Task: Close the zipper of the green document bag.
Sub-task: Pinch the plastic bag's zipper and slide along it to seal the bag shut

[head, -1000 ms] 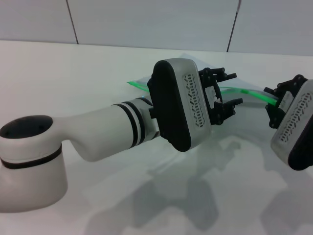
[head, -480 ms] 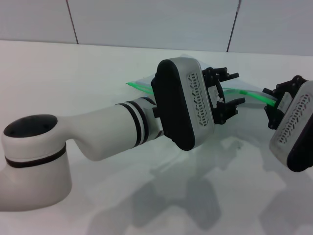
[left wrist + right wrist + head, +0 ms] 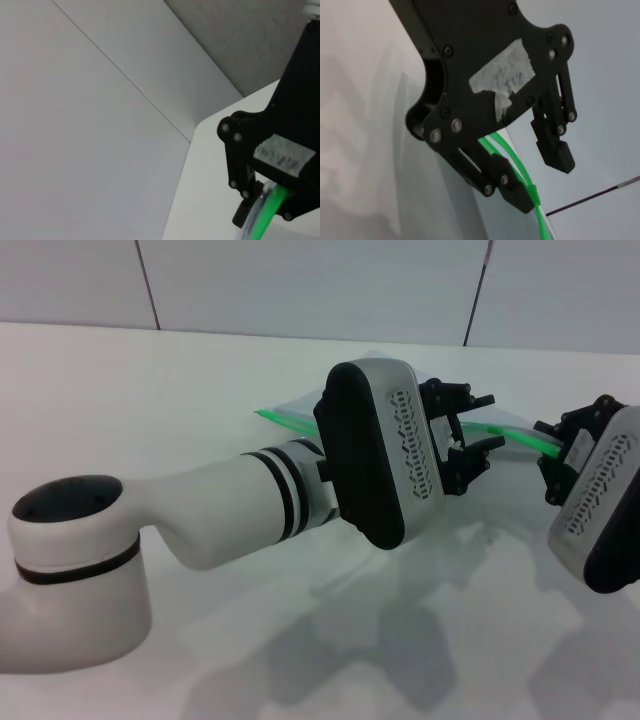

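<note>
The green document bag [image 3: 297, 404] is held up off the white table, its translucent sheet mostly hidden behind my left arm. Its zipper [image 3: 520, 437] runs as a bright green strip from left to right. My left gripper [image 3: 482, 425] is open, with one finger above the strip and one below. The right wrist view shows these spread fingers [image 3: 555, 150] with the zipper [image 3: 540, 212] passing close to the lower one. My right gripper [image 3: 556, 448] is shut on the bag's right end. The left wrist view shows the zipper [image 3: 267, 210] entering it.
The white table [image 3: 150, 380] stretches around the bag, with a panelled wall [image 3: 300, 280] behind it. My left arm's thick white forearm [image 3: 210, 505] crosses the middle of the head view and hides the table beneath it.
My left arm and its open gripper have shifted a little to the right along the zipper. The right gripper has kept its hold and place.
</note>
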Controlling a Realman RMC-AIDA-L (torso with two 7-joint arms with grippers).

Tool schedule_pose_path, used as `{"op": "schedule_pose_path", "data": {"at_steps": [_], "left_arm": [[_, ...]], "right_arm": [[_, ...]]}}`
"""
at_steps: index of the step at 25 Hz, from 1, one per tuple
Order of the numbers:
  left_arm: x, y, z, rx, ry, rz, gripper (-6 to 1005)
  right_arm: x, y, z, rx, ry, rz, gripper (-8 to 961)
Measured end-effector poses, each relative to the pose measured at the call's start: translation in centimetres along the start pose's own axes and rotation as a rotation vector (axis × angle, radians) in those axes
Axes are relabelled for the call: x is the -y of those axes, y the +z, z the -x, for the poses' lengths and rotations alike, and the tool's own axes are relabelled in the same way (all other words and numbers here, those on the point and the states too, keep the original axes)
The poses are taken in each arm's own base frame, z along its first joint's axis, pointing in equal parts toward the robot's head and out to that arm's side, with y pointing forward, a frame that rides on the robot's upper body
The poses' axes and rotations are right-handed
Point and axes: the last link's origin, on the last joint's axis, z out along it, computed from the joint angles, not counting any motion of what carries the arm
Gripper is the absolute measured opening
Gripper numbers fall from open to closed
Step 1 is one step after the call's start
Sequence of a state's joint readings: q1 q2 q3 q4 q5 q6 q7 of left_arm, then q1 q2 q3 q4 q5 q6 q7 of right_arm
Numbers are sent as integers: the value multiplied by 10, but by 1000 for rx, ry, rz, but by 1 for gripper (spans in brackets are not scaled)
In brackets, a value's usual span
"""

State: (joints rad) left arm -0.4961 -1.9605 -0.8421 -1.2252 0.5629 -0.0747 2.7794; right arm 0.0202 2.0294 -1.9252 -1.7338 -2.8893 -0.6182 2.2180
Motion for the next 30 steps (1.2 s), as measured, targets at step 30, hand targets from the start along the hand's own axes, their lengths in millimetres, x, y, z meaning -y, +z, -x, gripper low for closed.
{"op": "schedule_pose_path", "data": {"at_steps": [30], "left_arm": [[-6,8,2,20,24,12,280]], "right_arm": [[0,-1,3,5,-5,5,73]]}}
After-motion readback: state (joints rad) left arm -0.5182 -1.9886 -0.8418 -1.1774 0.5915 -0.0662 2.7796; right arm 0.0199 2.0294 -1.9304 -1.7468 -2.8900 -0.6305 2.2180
